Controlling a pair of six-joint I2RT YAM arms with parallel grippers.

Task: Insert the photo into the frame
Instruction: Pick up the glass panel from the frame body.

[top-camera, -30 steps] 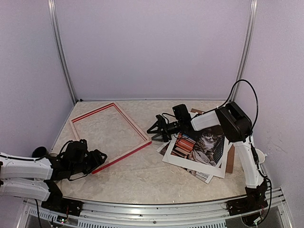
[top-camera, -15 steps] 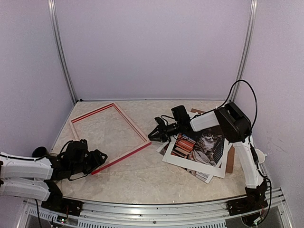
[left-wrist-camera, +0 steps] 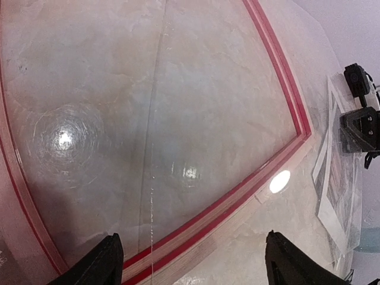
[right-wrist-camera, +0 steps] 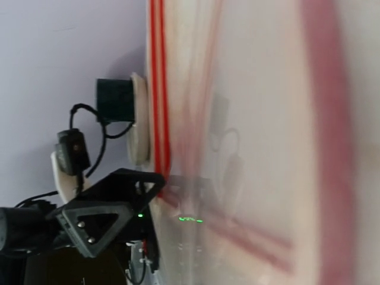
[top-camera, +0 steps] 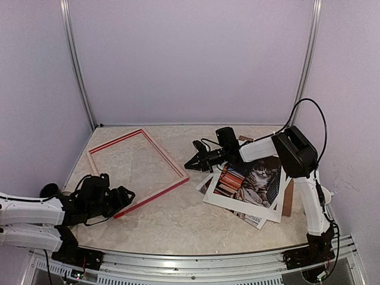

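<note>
The red frame [top-camera: 155, 192] lies flat at the left middle of the table, and its near rail [left-wrist-camera: 237, 196] crosses the left wrist view. My left gripper [top-camera: 126, 196] hovers open over that rail's near end, one finger on each side [left-wrist-camera: 199, 267], touching nothing. The cat photo [top-camera: 254, 178] lies at the right inside a white mat [top-camera: 237, 203]. My right gripper [top-camera: 192, 163] sits between the frame's right corner and the mat, jaws pinched shut. A blurred, reflective see-through surface fills the right wrist view and hides those jaws. I cannot tell whether they hold anything.
A brown backing board [top-camera: 288, 202] pokes out under the mat at the right. More printed sheets [top-camera: 252, 219] lie below the mat's near edge. Metal posts and lilac walls close in the table. My left arm [right-wrist-camera: 89, 225] shows in the right wrist view.
My right gripper has gone from open to shut and risen slightly near the frame's right corner. The left gripper has opened a little wider without moving away.
</note>
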